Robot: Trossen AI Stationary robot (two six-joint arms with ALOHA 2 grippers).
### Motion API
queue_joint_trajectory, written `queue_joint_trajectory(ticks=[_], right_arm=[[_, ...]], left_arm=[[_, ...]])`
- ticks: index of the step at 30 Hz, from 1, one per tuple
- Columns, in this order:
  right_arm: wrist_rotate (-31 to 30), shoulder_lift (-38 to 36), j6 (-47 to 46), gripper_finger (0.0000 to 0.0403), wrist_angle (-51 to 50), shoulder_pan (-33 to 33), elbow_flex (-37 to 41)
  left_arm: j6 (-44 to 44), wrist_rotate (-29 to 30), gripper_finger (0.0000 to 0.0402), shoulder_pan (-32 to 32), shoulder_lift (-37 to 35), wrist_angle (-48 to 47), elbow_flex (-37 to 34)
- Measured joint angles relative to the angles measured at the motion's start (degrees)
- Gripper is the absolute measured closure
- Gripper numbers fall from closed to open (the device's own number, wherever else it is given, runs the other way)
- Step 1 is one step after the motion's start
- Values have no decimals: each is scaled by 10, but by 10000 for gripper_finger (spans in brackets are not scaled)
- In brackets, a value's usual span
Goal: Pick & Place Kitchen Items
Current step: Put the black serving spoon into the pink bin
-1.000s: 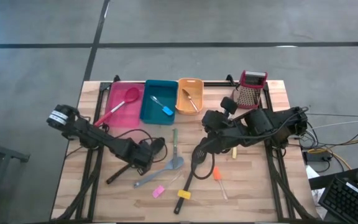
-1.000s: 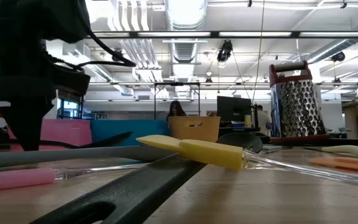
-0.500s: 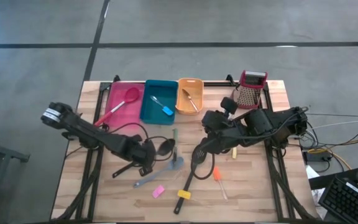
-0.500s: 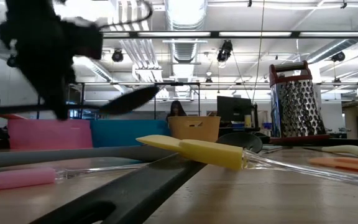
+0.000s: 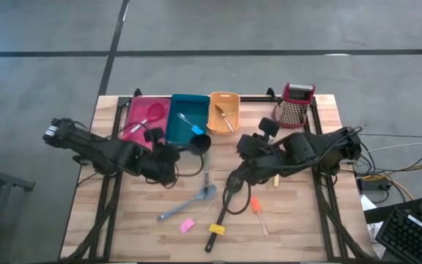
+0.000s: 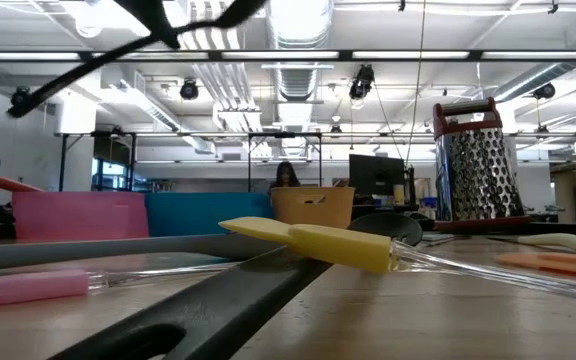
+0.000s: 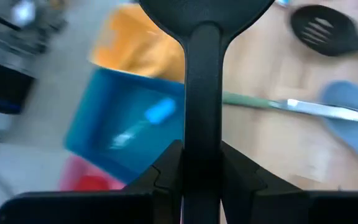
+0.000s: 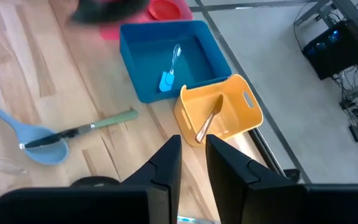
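Observation:
My left gripper (image 5: 174,155) is shut on the long black ladle (image 5: 200,143), raised above the table near the teal bin (image 5: 185,117). Its bowl (image 7: 204,9) points ahead of the fingers. My right gripper (image 5: 245,171) waits over the head of the black slotted spoon (image 5: 229,192), its fingers a narrow gap apart, touching nothing. Flat on the wood lie the blue-grey spoon (image 5: 189,204), a green-handled tool (image 5: 206,165), and the pink (image 5: 187,225), yellow (image 5: 215,229) and orange (image 5: 256,205) handled tools. The red spoon (image 5: 146,117) lies in the pink bin. My left gripper pinches the ladle's handle (image 7: 202,134) between its two fingers (image 7: 166,171), a short way behind the bowl. The handle runs along the fingers rather than across them. The ladle is lifted clear of the table, with the bowl over the teal bin's near right corner.
Pink (image 5: 139,110), teal and orange (image 5: 224,111) bins stand in a row along the far edge; the teal one holds a blue-handled tool (image 8: 168,79), the orange one a utensil. The red-topped box grater (image 5: 297,104) stands at the far right. Bare wood shows near the left edge.
My left gripper has risen from the table and swung toward the far edge, up to the teal bin. The ladle has gone with it: from lying slantwise on the wood it is now lifted clear, bowl by the teal bin.

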State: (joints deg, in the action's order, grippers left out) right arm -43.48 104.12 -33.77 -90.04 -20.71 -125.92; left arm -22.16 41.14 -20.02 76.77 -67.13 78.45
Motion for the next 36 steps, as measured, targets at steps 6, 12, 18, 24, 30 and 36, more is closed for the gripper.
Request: queue_joint_trajectory(ticks=[6,12,18,24,30,36], right_arm=[[-3,0,-40,359,0,-16,58],[-18,0,-100,367,0,-38,169],[-31,0,-174,370,0,-59,287],[-51,-14,-236,385,37,-85,394],[-58,-96,-151,395,244,-94,521],[-31,-230,38,395,549,-79,673]], left_arm=[[82,37,330,56,0,-44,72],[113,18,330,153,0,-86,82],[114,-33,330,257,0,-151,65],[137,-41,330,318,0,-168,42],[184,-55,330,351,0,-166,23],[221,-77,330,382,-1,-150,1]])
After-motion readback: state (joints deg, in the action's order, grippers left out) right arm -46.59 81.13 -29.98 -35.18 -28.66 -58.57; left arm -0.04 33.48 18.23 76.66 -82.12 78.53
